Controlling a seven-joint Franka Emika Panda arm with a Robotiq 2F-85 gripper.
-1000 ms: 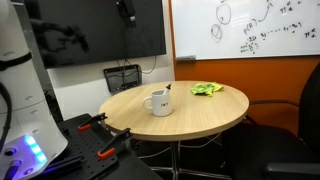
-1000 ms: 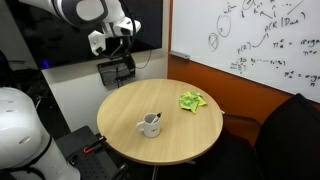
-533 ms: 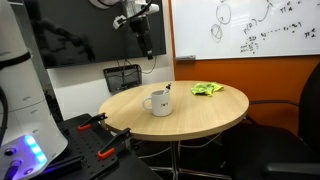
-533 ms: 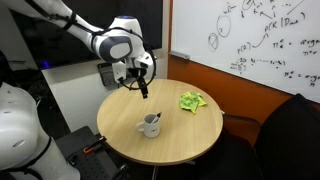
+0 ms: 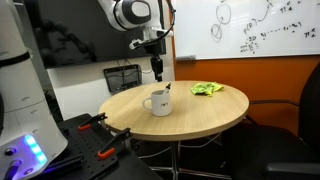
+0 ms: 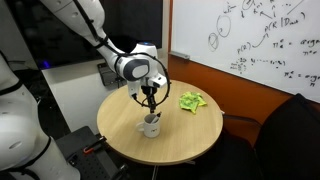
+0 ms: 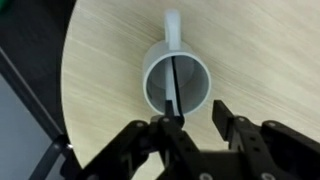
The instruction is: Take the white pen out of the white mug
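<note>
Wrist view puts the mug [image 7: 147, 88] in the upper middle of the frame, handle pointing to the top edge. The pen [image 7: 172, 86] stands inside it, a thin line leaning toward the bottom rim. Your end effector [image 7: 196, 128] comes in from the bottom edge with its jaws spread and nothing between them. The pen's upper end sits close to the left finger rather than centred in the gap.

In an exterior view the end effector [image 5: 156, 70] hangs above the mug [image 5: 158, 103], clear of the rim, on the round surface [image 5: 205, 115].

This looks like the approach step, with the grasp not yet made. Next, you likely need to:
- Shift so the pen's top falls midway between the fingers.
- Lower without knocking the rim.
- Close on the pen and lift straight up, so the mug stays put.
</note>
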